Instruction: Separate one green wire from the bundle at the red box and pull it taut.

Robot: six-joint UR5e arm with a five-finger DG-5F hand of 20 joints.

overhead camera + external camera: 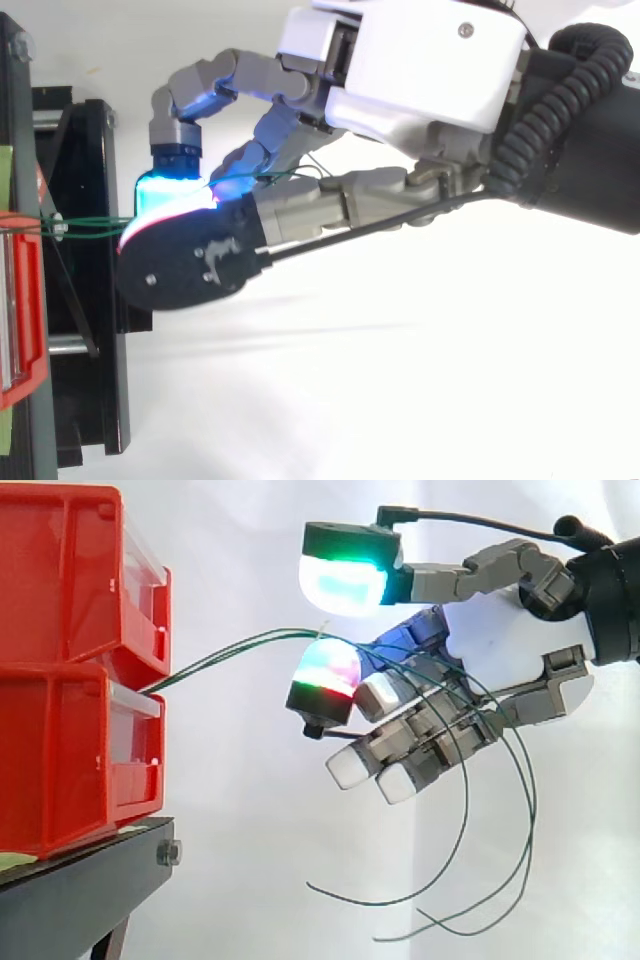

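Nearest the lens in the top view: the hand (420, 70), with one black-backed fingertip (190, 265) at 8 o'clock of the palm; this fingertip overlaps a cyan-lit pad (160, 190) just above it at 11 o'clock.

Green wires (215, 655): several strands run together. They leave the red bins (70, 660) at the seam between the upper and lower bin, on the bins' 3 o'clock face. From there they rise toward 2 o'clock in a gentle bow, not a straight line. In the top view the same strands (90, 222) cross from the bins at 9 o'clock to the lit pads. No single strand stands clear of the others along this stretch.

At the hand, side view: the wires lie over the top of a curled finger's red-and-green pad (325, 670) and touch it. The cyan-green pad (345, 580) sits at 12 o'clock of that one, with a gap between the two. Past the lower pad the strands thread among the remaining half-curled fingers (420, 745). Their free ends hang from the hand toward 6 o'clock, then curl away to 7 and 8 o'clock, ending in open air.

Hand state: fingers curled, with the wires hooked over and among them; the bundle is held, not one strand.

Palm (500, 630) at 3 o'clock of the pads; arm (610, 590) at the 3 o'clock edge.

Bins are stacked one on the other on the black stand (80, 890), at 9 o'clock of the hand and well apart from it; white curtain (250, 540) behind.
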